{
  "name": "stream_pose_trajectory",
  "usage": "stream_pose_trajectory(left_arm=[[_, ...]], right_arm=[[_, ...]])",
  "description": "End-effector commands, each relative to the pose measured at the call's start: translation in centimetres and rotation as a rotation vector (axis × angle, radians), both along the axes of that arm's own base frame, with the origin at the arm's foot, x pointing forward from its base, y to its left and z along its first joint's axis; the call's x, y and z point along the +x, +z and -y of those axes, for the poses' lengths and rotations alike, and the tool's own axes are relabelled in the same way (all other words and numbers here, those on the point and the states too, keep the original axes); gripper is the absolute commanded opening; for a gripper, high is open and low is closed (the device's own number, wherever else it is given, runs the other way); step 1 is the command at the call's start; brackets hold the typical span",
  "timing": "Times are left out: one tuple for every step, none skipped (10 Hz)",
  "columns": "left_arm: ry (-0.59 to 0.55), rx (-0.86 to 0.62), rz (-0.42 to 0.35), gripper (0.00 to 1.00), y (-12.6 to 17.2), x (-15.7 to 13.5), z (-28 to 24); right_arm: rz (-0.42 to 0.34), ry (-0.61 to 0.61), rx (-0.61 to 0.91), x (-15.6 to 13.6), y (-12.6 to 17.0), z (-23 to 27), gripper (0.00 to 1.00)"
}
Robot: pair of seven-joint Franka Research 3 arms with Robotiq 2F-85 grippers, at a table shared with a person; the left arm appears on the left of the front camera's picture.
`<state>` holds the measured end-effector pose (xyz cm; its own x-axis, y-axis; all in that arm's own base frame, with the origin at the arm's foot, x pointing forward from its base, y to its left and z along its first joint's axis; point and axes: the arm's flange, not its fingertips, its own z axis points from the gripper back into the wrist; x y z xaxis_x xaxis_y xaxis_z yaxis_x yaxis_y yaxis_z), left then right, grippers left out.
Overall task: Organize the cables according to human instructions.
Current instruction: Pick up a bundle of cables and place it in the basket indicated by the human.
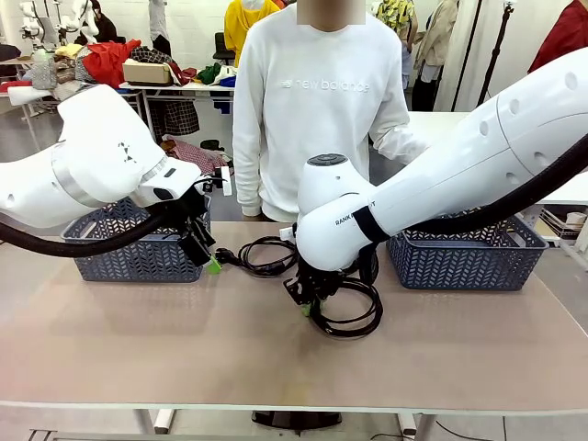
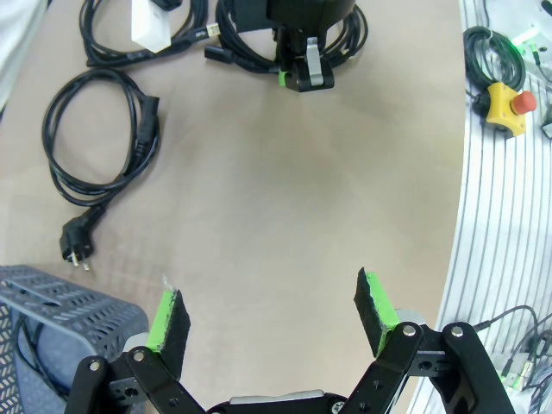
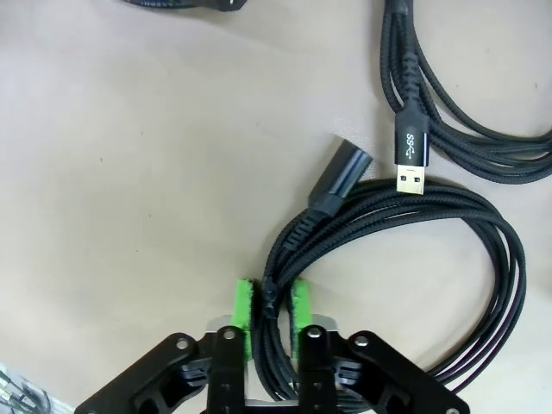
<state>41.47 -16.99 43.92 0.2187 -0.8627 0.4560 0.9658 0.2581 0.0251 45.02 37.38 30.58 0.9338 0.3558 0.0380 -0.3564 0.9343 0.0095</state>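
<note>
My right gripper (image 3: 272, 316) is shut on the strands of a coiled black braided cable (image 3: 470, 246) that lies on the table; in the front view this gripper (image 1: 307, 304) is low over that coil (image 1: 354, 318) at mid-table. A second cable with a USB plug (image 3: 411, 151) lies just beyond it. Another black coil (image 1: 267, 256) rests near the table's middle, toward the person. My left gripper (image 2: 269, 302) hangs open above bare tabletop, holding nothing, next to the left basket (image 1: 138, 250). A looped cord with a round plug (image 2: 93, 142) lies ahead of it.
Two grey plastic baskets stand on the table, the other basket (image 1: 469, 255) at the right. A person in a white sweatshirt (image 1: 317, 101) stands at the far side. A yellow emergency-stop button (image 2: 504, 105) sits by the table's metal edge.
</note>
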Motion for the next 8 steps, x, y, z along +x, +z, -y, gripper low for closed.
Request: stream_pose_trajectory(left_arm=[[0.004, -0.001, 0.002, 1.0, 0.1, 0.2, -0.2], [0.004, -0.001, 0.002, 1.0, 0.1, 0.2, -0.2], [0.004, -0.001, 0.002, 1.0, 0.1, 0.2, -0.2], [0.004, -0.001, 0.002, 1.0, 0.1, 0.2, -0.2], [0.004, -0.001, 0.002, 1.0, 0.1, 0.2, -0.2], [0.004, -0.001, 0.002, 1.0, 0.1, 0.2, -0.2], [0.004, -0.001, 0.002, 1.0, 0.1, 0.2, -0.2], [0.004, -0.001, 0.002, 1.0, 0.1, 0.2, -0.2]], right_arm=[[0.016, -0.023, -0.024, -0.4, 0.0, -0.8, 0.04], [0.018, -0.021, -0.017, -0.9, 0.3, -0.8, 0.0], [0.008, -0.02, -0.009, -1.5, 0.6, -0.9, 0.0], [0.006, -0.02, -0.01, -2.1, 1.1, -1.0, 0.0], [-0.002, -0.022, -0.007, -2.9, 1.5, -1.0, 0.0], [0.006, -0.018, -0.018, -3.8, 2.4, -1.0, 0.0], [0.009, -0.002, -0.041, -4.5, 3.2, -0.9, 0.03], [0.012, 0.025, -0.054, -4.9, 4.2, -0.7, 0.03]])
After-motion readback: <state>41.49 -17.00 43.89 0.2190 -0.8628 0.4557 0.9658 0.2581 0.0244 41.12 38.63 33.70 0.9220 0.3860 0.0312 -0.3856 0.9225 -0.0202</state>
